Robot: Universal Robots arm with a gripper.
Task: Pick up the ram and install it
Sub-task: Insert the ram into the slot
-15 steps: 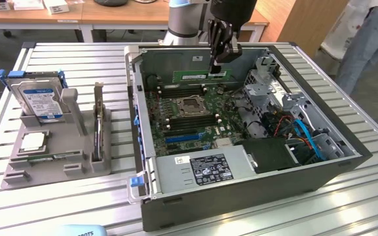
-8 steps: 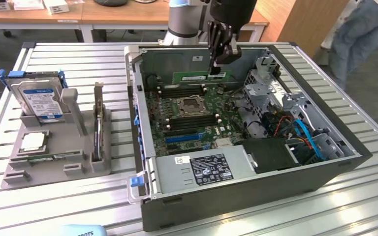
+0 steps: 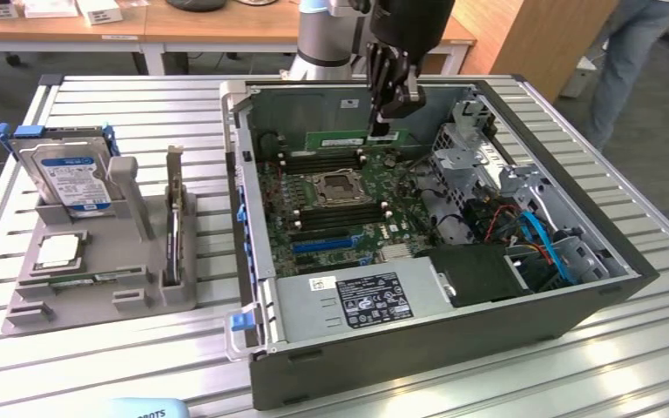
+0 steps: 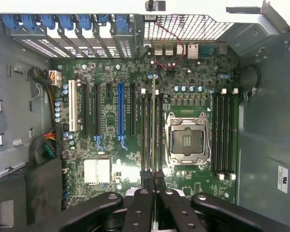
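Noted end effector [image 3: 382,124] closed on ram [image 3: 341,138] (green stick, held level), upper centre of exterior view, above motherboard [image 3: 311,209] inside open case [image 3: 428,366].

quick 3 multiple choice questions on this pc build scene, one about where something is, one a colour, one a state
1. Where is the hard drive?
A) upright in the grey holder beside the computer case
B) inside the case
C) in a cardboard box

2. What colour is the ram?
A) red
B) white
C) green

3. How is the gripper?
A) open and empty
B) shut on the ram
C) shut on nothing

Answers:
1 A, it stands in the holder at the exterior view's left, outside the case.
2 C, the stick is plainly green.
3 B, it pinches the ram over the memory slots.
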